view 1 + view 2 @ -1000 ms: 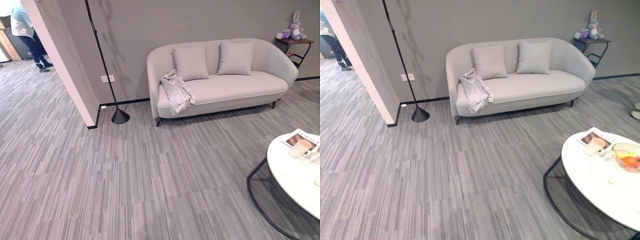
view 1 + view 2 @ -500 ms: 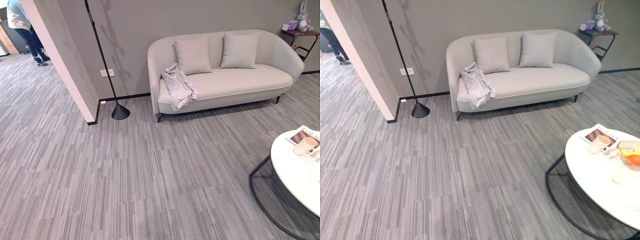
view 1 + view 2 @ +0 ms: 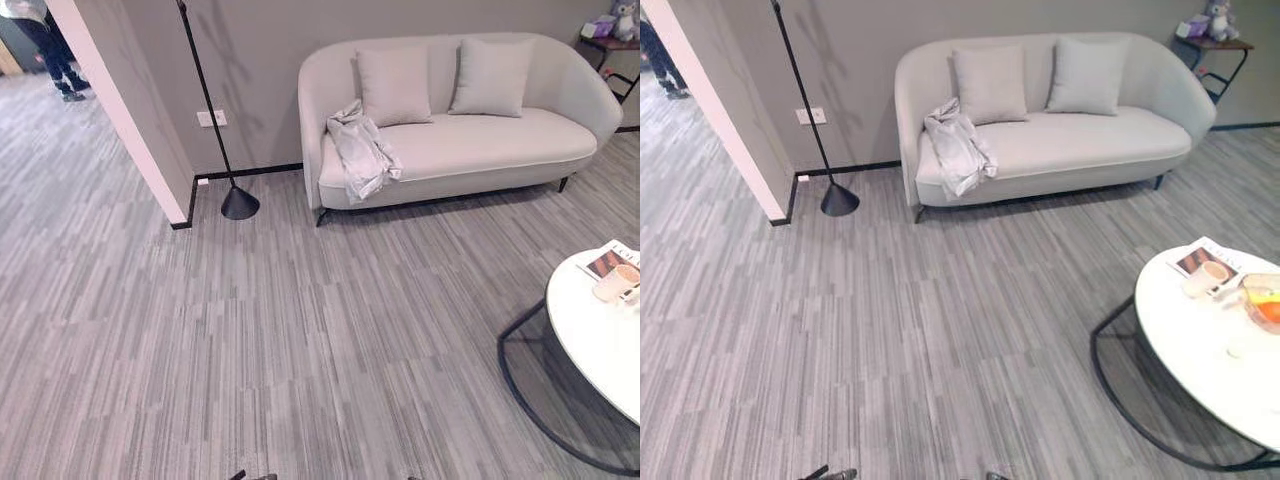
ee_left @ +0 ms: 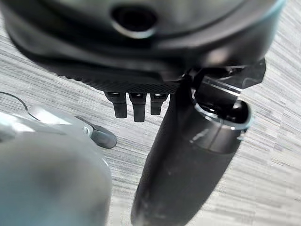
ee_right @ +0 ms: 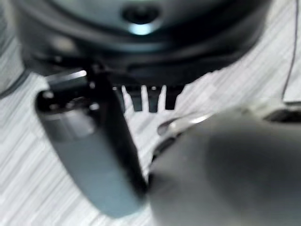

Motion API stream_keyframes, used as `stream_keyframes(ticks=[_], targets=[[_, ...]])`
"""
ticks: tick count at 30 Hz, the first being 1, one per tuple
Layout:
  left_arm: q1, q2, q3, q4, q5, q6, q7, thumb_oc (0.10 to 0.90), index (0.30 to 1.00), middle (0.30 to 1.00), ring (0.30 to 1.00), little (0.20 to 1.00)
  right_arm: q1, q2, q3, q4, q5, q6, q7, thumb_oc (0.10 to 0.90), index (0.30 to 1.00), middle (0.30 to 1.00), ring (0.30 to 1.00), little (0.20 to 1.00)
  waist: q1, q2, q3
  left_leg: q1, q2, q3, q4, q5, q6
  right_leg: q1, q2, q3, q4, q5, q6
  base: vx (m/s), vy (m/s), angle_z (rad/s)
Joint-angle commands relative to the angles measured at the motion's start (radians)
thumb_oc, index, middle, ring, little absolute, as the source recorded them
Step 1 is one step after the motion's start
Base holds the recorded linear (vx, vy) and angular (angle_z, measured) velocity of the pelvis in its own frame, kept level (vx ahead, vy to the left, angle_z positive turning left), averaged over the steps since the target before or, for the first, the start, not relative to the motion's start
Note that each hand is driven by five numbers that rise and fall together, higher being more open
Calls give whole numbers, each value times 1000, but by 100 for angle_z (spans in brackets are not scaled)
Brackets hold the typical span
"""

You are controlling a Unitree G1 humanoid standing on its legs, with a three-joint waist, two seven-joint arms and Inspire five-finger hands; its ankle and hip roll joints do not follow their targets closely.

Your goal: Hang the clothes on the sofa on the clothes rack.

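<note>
- The crumpled pale grey garment [image 3: 361, 152] lies draped over the front edge of the light grey curved sofa [image 3: 505, 150], at its left end.
- It looks soft, light and floppy; best pinched at a bunched upper fold.
- Left hand [image 4: 136, 101] and right hand [image 5: 146, 96] hang empty over the floor, fingers relaxed.

No text, number or sign can be read anywhere. The magazine [image 3: 1202, 258] on the round white desk [image 3: 1200, 360] bears a cover picture and some print, but the lettering is too small to make out.
</note>
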Motion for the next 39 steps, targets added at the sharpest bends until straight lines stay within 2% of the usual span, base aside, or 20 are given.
stream_keyframes(ticks=[1,2,6,9,12,16,17,18,19,20,22,23,24,25,28,30,35,36,37,39], targets=[[10,-3,-11,48,51,-37,8,800,900,900,900,900,34,18,-20,49,0,-11,8,800,900,900,900,900,10,-2,-61,-34,-12,6,-1,-43,-19,72,-49,-15,-283,112,20,313,-206,13],[4,0,-13,53,56,-38,8,800,900,900,900,900,37,19,-27,56,6,-7,5,800,900,900,900,900,1,-12,-61,-18,-12,-11,-1,-64,-31,44,-82,25,-421,164,26,248,-163,10],[2,4,-10,61,65,-46,11,800,900,900,900,900,53,28,-54,74,14,11,19,800,900,900,900,900,-26,-31,-62,71,16,-43,-1,-134,-60,6,-141,122,-556,284,71,375,-186,12],[8,7,-7,66,73,-46,11,800,900,900,900,900,60,31,-60,79,15,9,20,800,900,900,900,900,-30,-48,-74,100,22,-53,-1,-154,-67,26,-133,103,-550,292,73,395,-216,29],[7,7,-11,63,70,-46,14,800,900,900,900,900,54,25,-58,84,18,8,13,800,900,900,900,900,-39,-44,-98,133,86,-74,-1,-165,-88,11,-82,98,-478,250,53,326,-243,40],[0,5,-23,53,52,-54,29,800,900,900,900,900,32,17,5,48,13,-19,3,800,900,900,900,900,-21,-34,-120,60,170,-98,188,-22,-146,75,25,50,-494,180,-17,302,-329,5],[0,5,-23,53,52,-54,29,800,900,900,900,900,32,17,5,48,13,-19,3,800,900,900,900,900,-23,-33,-119,57,171,-100,192,-24,-147,77,26,48,-496,181,-18,401,-425,-1],[-4,4,-24,46,49,-56,33,800,900,900,900,900,25,13,27,50,-8,-27,-3,800,900,900,900,900,-3,-48,-115,2,180,-93,336,66,-162,142,56,37,-547,157,-54,193,-206,-11],[-4,4,-24,46,49,-56,33,800,900,900,900,900,24,13,27,50,-8,-28,-3,800,900,900,900,900,-6,-48,-115,-2,180,-96,342,64,-162,143,57,35,-550,158,-54,408,-454,-15],[-9,11,-21,32,43,-52,41,800,900,900,900,900,17,8,48,41,-26,-35,-11,800,900,900,900,900,24,-81,-92,-89,192,-89,556,176,-157,215,80,32,-595,140,-90,206,-252,3],[-10,12,-21,31,40,-52,44,800,900,900,900,900,10,3,54,45,-30,-34,-13,800,900,900,900,900,29,-92,-84,-117,209,-60,613,170,-140,240,84,32,-612,136,-101,315,-286,21],[-16,11,-24,21,28,-56,42,800,900,900,900,900,-10,-22,72,46,-63,-29,-23,800,900,900,900,900,74,-111,-50,-282,138,-10,684,61,-109,301,80,64,-642,118,-104,537,-251,10],[-14,15,-10,18,10,-60,43,800,900,900,900,900,-11,-21,93,32,-82,-30,-16,800,900,900,900,900,98,-109,-49,-364,68,23,564,18,-92,318,89,78,-642,97,-95,651,-145,-9],[-7,18,2,21,-6,-60,42,800,900,900,900,900,-9,-14,114,24,-108,-34,-13,800,900,900,900,900,113,-97,-57,-401,34,75,357,53,-86,337,110,81,-642,70,-91,401,-3,-27],[2,22,17,23,-6,-58,40,800,900,900,900,900,-12,-3,136,24,-142,-36,-13,800,900,900,900,900,135,-83,-65,-420,12,108,224,128,-91,361,146,88,-642,48,-94,276,4,-43],[10,26,36,34,-10,-56,37,800,900,900,900,900,-21,13,151,17,-161,-34,-12,800,900,900,900,900,160,-81,-67,-447,3,134,181,163,-99,392,174,101,-642,29,-103,355,-2,-18],[43,51,80,65,7,-40,31,800,900,900,900,900,-22,66,240,-27,-260,-38,-1,800,900,900,900,900,198,-130,-101,-392,-17,148,181,120,-45,436,196,113,-571,-14,-98,342,39,20],[49,60,88,72,32,-40,37,800,900,900,900,900,-18,80,276,-52,-307,-40,10,800,900,900,900,900,215,-159,-113,-357,-26,163,172,94,-28,447,185,108,-517,-9,-71,228,66,-5],[49,59,88,72,32,-40,37,800,900,900,900,900,-18,80,276,-52,-307,-40,10,800,900,900,900,900,215,-158,-115,-360,-24,163,172,95,-28,444,186,109,-518,-7,-72,412,139,-9],[49,63,79,65,54,-43,42,800,900,900,900,900,-24,86,295,-70,-348,-42,16,800,900,900,900,900,226,-167,-126,-305,-26,177,146,62,-5,381,170,68,-318,81,39,267,116,8]])
